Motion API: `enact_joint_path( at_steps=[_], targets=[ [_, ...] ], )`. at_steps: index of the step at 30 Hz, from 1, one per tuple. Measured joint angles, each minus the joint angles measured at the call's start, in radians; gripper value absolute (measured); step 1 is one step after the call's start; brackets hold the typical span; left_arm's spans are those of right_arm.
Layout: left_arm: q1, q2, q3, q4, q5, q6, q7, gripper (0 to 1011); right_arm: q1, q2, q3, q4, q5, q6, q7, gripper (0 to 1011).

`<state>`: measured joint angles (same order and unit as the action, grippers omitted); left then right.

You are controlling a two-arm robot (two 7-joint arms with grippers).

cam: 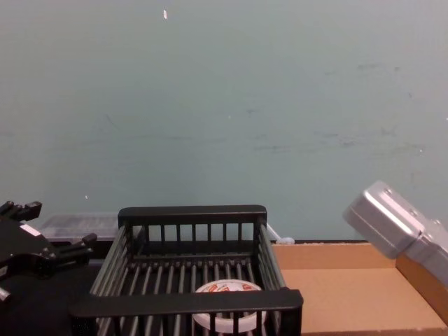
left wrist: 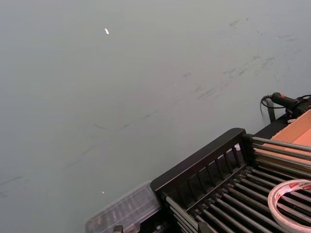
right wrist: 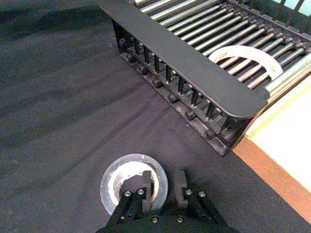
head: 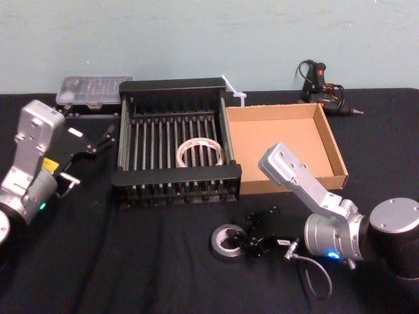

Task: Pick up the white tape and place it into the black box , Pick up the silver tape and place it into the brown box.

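The silver tape (head: 224, 241) lies flat on the black cloth in front of the black box (head: 177, 175). My right gripper (head: 252, 245) is down at the roll. In the right wrist view its fingers (right wrist: 146, 183) straddle the near wall of the silver tape (right wrist: 112, 175): one stands in the hollow, the other outside with a sliver of cloth showing. The jaws are narrow but open. The white tape (head: 200, 140) lies flat on the bars inside the black box. The brown box (head: 278, 150) stands to the right of the crate, touching it. My left gripper (head: 91, 147) hangs open at the left.
A clear plastic case (head: 93, 90) sits to the left of the crate at the back. A black hand tool with a cord (head: 324, 88) lies behind the brown box. The table's black cloth (head: 131, 261) is bare in front except for the silver tape.
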<state>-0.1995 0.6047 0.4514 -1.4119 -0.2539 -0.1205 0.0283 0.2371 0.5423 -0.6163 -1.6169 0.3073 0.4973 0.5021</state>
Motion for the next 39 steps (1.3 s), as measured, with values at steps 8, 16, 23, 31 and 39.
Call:
enact_joint_path(
  at_steps=[8,16,23,31,39],
  targets=[
    [0.0,0.0,0.0,0.0,0.0,0.0,0.0,1001,0.0,0.0,0.0,0.0,0.0,0.0,0.0,162],
    [0.0,0.0,0.0,0.0,0.0,0.0,0.0,1001,0.0,0.0,0.0,0.0,0.0,0.0,0.0,162],
    [0.0,0.0,0.0,0.0,0.0,0.0,0.0,1001,-0.007,0.004,0.011,-0.013,0.008,0.0,0.007,162],
    [0.0,0.0,0.0,0.0,0.0,0.0,0.0,1001,-0.031,0.028,0.054,-0.06,0.04,0.01,-0.001,162],
    [0.0,0.0,0.0,0.0,0.0,0.0,0.0,1001,-0.057,0.063,0.113,-0.112,0.073,0.01,-0.036,162]
  ],
)
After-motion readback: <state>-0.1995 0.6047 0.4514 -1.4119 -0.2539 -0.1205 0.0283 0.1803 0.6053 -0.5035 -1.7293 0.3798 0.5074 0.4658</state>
